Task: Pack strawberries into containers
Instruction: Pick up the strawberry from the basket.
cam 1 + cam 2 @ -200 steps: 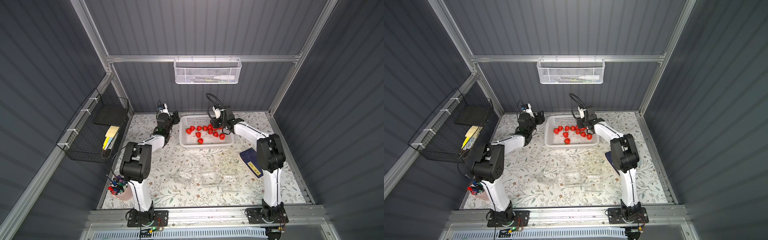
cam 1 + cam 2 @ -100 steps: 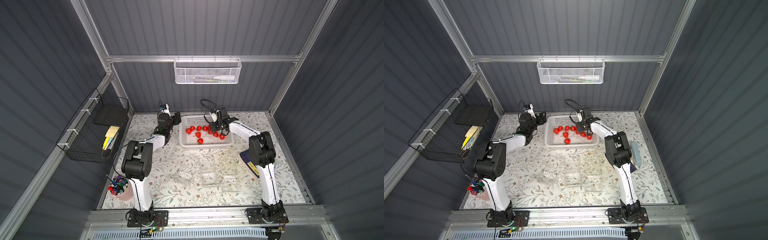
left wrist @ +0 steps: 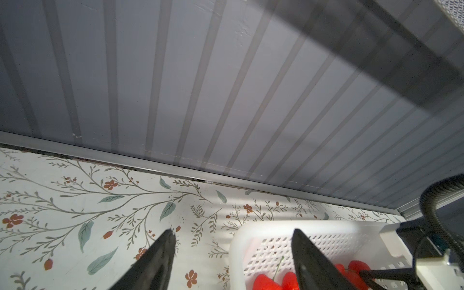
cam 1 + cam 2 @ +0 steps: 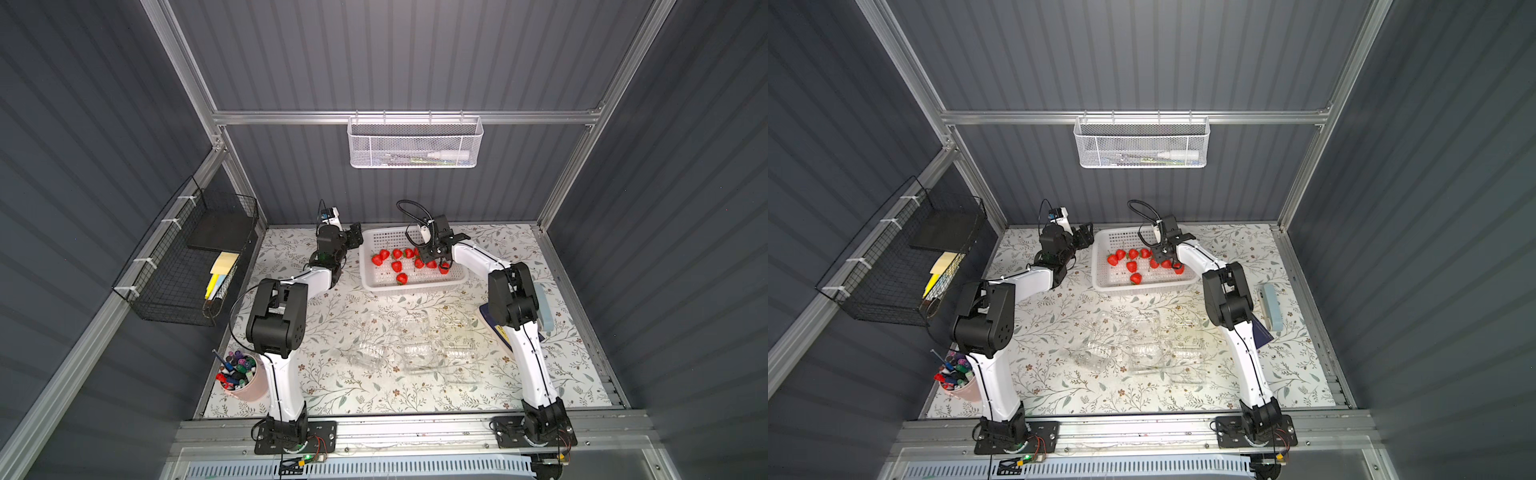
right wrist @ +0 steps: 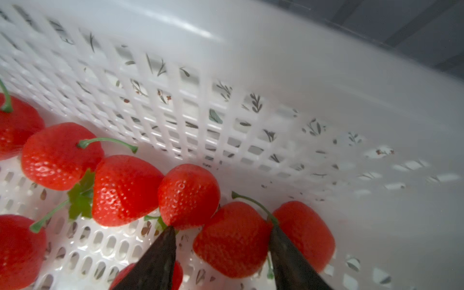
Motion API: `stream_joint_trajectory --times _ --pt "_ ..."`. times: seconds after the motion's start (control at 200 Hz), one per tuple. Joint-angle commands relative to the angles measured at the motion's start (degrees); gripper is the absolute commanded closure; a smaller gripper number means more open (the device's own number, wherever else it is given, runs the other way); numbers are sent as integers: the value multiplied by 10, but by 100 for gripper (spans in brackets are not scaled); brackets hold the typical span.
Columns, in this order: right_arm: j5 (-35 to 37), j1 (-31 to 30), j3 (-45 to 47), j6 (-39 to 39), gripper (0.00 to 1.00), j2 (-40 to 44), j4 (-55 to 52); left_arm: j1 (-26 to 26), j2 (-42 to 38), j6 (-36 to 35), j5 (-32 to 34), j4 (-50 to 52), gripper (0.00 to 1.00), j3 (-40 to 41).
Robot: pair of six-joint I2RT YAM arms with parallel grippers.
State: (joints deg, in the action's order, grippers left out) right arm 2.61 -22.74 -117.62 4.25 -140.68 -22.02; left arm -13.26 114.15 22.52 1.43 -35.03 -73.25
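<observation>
The strawberries (image 4: 397, 266) are seen inside the white perforated basket (image 4: 415, 287), which is placed at the far edge of the tabletop (image 4: 332, 395). The three clear clamshell containers (image 4: 419, 353) are found between the basket and the near edge. The right gripper (image 5: 222, 227) is positioned low in the basket, with its jaws released on both sides of one strawberry (image 5: 233, 238). The left gripper (image 3: 233, 231) is held just beside the basket, toward the tabletop's left edge, and its jaws are released too.

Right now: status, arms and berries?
Left jaws open by white perforated basket. Right jaws open astride glossy red strawberry. Clear plastic clamshells empty. Neighbouring berries crowd it.
</observation>
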Motion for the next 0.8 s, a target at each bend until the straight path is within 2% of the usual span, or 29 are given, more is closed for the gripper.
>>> stream_joint_trajectory --times 0.0,0.32,0.395,0.495,0.58,0.665,0.795 --pt "-13 2 -23 -12 41 -22 -28 -1 15 -1 -3 5 25 -19" --pt "-76 11 -24 -59 56 -27 2 -1 14 -3 -3 9 25 -20" --pt "-84 11 -20 -65 68 -21 10 -1 13 -4 -3 9 25 -18" --pt "-91 11 -3 -69 76 -6 29 -1 11 -3 -3 10 25 -17" --pt "-92 11 19 -72 79 13 47 -1 11 -2 -5 9 25 -15" --pt "-92 12 44 -73 81 35 70 -3 11 -2 -5 13 31 -9" --pt "-95 12 69 -73 85 63 88 -4 12 0 1 21 33 7"
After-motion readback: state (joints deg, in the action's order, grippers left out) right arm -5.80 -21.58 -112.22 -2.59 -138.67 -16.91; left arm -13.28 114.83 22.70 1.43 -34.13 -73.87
